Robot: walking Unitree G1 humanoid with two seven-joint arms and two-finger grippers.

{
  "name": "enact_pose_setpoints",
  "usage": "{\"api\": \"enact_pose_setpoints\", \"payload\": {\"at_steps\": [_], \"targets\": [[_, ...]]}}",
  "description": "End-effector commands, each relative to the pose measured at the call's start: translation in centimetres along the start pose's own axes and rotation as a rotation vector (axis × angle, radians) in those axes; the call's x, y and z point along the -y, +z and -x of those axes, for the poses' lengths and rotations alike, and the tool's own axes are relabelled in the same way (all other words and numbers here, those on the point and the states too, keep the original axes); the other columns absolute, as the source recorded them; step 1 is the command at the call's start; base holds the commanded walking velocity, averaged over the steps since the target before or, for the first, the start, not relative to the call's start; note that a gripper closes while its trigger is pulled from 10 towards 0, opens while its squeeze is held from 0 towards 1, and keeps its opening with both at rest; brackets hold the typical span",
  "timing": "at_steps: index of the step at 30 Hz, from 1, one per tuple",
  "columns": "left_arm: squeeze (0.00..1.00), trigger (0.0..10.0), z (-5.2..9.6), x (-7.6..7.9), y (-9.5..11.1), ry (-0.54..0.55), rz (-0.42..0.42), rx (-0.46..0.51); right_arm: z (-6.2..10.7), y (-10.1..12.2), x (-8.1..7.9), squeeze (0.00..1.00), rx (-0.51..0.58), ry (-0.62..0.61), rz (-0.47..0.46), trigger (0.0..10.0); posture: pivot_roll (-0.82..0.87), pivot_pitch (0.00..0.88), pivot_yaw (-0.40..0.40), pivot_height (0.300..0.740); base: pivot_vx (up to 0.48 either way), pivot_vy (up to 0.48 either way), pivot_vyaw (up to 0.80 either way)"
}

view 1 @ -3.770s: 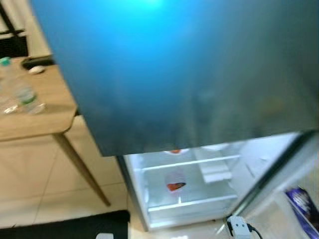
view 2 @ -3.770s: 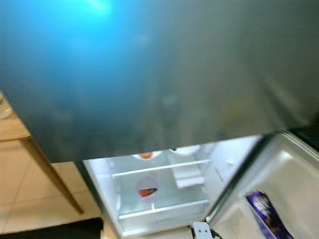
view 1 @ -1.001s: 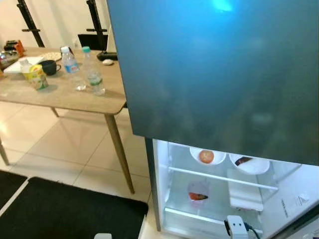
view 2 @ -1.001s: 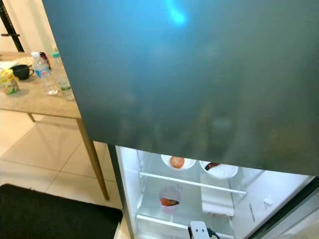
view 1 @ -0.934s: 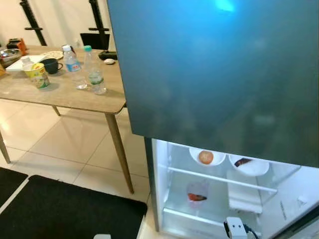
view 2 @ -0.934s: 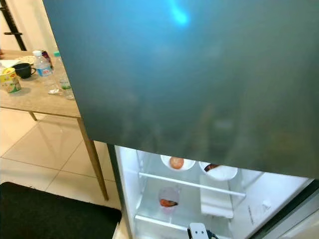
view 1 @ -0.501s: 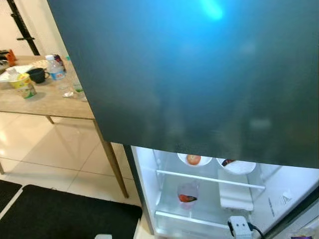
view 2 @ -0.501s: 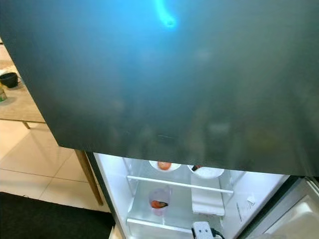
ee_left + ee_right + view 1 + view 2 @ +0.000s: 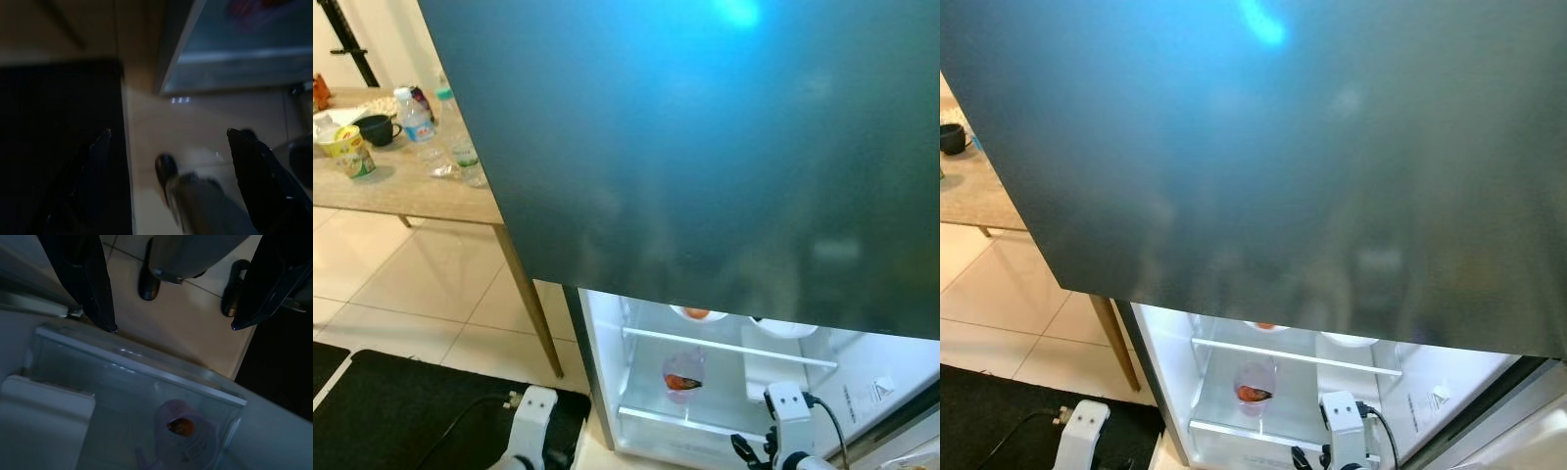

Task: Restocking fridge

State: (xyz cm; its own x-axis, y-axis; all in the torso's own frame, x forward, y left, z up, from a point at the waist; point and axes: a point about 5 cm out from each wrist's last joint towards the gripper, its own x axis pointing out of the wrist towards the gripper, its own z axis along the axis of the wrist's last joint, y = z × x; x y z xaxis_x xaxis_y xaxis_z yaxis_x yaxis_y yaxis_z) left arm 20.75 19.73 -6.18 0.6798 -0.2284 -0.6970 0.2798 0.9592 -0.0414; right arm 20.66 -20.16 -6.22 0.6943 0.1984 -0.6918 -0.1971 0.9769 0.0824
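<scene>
Fridge: the dark upper door is shut, and the lit lower compartment stands open below it. On the upper glass shelf, two white bowls sit side by side at the back; the left one holds something orange. Contents of the other are hidden by the door edge. Below the shelf, a clear cup with red-orange contents stands left of a white box.

Left gripper: high over the tiled floor, above the edge of a black mat beside the fridge base. Jaws are set wide apart and carry nothing.

Right gripper: at the front of the lower compartment, pointing at the clear cup from above. Jaws are spread wide and carry nothing.

To the robot's left, a wooden desk carries water bottles, a dark mug and a yellow cup.
</scene>
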Motion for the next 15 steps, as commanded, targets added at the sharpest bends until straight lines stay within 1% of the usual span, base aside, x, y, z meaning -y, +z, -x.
{"api": "enact_pose_setpoints", "payload": {"at_steps": [1, 5, 7, 9, 10, 12, 15], "targets": [[0.00, 10.0, -0.4, 0.7, 0.8, -0.035, -0.030, 0.032, -0.1, 1.0, 0.4, 0.00, 0.038, 0.008, 0.028, 10.0, -0.05, 0.035, -0.008, 0.740, 0.000, 0.000, 0.00], [0.00, 10.0, -1.2, 2.5, 2.3, -0.101, -0.071, 0.090, 0.1, 2.4, 1.9, 0.00, 0.083, -0.034, 0.018, 10.0, -0.04, 0.039, -0.017, 0.740, 0.000, 0.000, 0.00], [0.00, 10.0, -1.4, 3.2, 2.8, -0.138, -0.093, 0.112, 0.1, 3.3, 2.2, 0.00, 0.107, -0.047, 0.012, 10.0, -0.04, 0.042, -0.018, 0.736, 0.000, 0.000, 0.00], [0.00, 10.0, -1.5, 3.5, 3.2, -0.163, -0.103, 0.131, -0.2, 4.1, 2.1, 0.00, 0.126, -0.035, 0.010, 10.0, -0.04, 0.042, -0.016, 0.726, 0.000, 0.000, 0.00], [0.00, 10.0, -1.5, 3.5, 3.2, -0.163, -0.103, 0.131, -0.2, 4.1, 2.1, 0.00, 0.126, -0.035, 0.010, 10.0, -0.04, 0.042, -0.016, 0.726, 0.000, 0.000, 0.00], [0.00, 10.0, -1.4, 3.4, 3.3, -0.163, -0.097, 0.140, -0.4, 4.5, 1.5, 0.00, 0.137, -0.002, 0.036, 10.0, -0.03, 0.044, -0.010, 0.716, 0.000, 0.000, 0.00], [0.00, 10.0, -1.3, 3.0, 2.9, -0.155, -0.090, 0.128, -0.7, 4.8, 0.7, 0.00, 0.139, 0.021, 0.062, 10.0, -0.03, 0.037, 0.009, 0.701, 0.000, 0.000, 0.00]]}}
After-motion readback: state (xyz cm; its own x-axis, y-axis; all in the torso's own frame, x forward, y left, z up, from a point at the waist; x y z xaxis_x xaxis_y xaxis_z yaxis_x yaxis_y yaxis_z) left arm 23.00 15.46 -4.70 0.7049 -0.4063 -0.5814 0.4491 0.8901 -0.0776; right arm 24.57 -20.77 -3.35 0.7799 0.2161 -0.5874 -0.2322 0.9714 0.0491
